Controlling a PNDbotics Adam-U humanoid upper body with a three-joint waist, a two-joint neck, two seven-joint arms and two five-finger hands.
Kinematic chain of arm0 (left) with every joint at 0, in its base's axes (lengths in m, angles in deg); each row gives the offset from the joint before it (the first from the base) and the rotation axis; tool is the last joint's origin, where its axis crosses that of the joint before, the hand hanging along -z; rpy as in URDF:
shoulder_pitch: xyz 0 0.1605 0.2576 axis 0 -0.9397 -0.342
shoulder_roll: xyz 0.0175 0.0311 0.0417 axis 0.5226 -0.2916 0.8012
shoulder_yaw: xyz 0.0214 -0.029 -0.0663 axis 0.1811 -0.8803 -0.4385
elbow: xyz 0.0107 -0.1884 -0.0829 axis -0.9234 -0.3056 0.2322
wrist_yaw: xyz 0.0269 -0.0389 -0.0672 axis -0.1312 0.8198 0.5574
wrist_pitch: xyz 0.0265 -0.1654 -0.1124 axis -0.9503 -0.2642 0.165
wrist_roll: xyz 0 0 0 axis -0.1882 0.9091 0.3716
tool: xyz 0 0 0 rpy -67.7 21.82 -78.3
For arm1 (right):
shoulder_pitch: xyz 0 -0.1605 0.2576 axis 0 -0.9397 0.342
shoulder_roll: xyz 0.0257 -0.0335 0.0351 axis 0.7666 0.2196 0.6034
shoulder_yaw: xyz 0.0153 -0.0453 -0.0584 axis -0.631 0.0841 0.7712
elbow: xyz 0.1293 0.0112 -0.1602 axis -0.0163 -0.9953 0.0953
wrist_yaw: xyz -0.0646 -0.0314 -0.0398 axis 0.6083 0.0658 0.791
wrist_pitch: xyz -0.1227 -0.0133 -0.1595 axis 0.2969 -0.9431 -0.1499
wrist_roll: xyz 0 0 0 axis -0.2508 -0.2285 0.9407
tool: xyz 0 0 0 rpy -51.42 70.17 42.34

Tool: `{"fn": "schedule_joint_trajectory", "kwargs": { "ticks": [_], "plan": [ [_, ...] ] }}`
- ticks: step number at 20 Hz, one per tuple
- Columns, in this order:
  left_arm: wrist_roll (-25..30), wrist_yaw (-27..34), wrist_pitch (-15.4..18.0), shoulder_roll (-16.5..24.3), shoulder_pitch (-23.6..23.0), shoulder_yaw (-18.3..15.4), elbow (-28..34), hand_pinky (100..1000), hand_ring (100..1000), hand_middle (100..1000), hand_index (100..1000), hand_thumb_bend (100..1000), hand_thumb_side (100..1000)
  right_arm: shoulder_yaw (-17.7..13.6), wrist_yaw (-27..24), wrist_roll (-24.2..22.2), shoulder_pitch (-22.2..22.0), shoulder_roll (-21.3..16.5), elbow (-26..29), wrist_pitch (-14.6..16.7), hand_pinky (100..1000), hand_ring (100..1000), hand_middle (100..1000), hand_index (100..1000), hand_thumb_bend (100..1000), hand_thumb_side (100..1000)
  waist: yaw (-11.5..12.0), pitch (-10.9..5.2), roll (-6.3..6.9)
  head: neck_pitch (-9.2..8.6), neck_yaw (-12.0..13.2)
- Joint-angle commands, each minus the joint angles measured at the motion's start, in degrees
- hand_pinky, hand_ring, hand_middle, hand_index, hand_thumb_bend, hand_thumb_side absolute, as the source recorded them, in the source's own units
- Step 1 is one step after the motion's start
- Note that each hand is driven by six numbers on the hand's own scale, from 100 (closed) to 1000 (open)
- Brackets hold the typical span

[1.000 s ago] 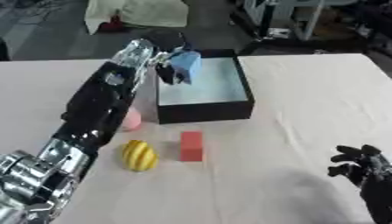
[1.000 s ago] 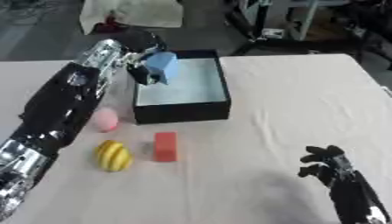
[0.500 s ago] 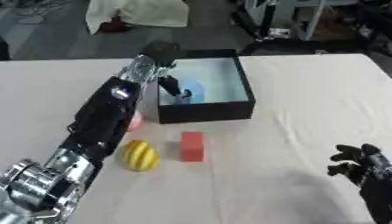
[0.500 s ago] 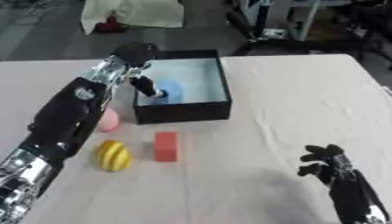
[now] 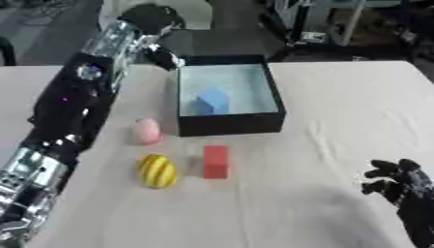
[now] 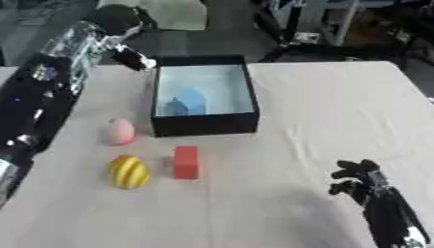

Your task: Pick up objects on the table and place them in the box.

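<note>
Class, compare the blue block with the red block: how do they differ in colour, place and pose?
The blue block is pale blue; the red block is red. The blue block lies inside the black box; the red block lies on the table in front of it. The blue block sits askew; the red block lies flat, lengthwise. Both are plain blocks.

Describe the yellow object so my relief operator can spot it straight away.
Start at the black box at the back edge of the table. Just in front of its near wall lies a red block, and the yellow object sits immediately left of that block. It is oval with darker stripes, unlike the plain pink object behind it.
</note>
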Motion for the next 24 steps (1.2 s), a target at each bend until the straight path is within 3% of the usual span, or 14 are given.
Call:
{"fn": "schedule_joint_trajectory", "kwargs": {
  "ticks": [1,7,13,15,24],
  "plan": [
    [9.6,7.5,0.7,5.9,-0.5,2.5,1.7,835,712,743,840,286,459,-0.6,0.2,0.4,0.0,-1.1,0.6,0.1,743,515,592,761,100,1000,0.1,-0.95,0.16,-0.09,-0.4],
    [20.6,18.5,1.5,7.6,-6.0,8.2,1.9,804,726,752,844,312,466,-0.5,0.2,0.3,0.0,-1.3,0.6,0.2,743,515,592,762,100,1000,0.2,-0.93,0.22,-0.09,-0.7],
    [21.5,20.3,2.3,7.9,-8.6,11.5,2.8,809,744,778,867,334,463,-0.4,0.2,0.2,0.1,-1.3,0.6,0.2,743,516,593,762,100,1000,0.2,-0.85,0.26,-0.09,-0.6],
    [21.5,19.7,2.7,7.6,-9.2,11.6,2.4,808,746,781,870,307,429,-0.5,0.2,0.2,0.1,-1.3,0.6,0.2,743,516,593,762,100,1000,0.2,-0.84,0.26,-0.09,-0.6],
    [21.1,18.8,3.0,5.6,-11.9,10.9,1.7,804,756,800,890,315,434,-0.5,0.0,0.1,0.3,-1.2,0.7,0.2,744,516,594,762,100,1000,0.1,-0.72,0.20,-0.09,-0.9]
  ]
}}
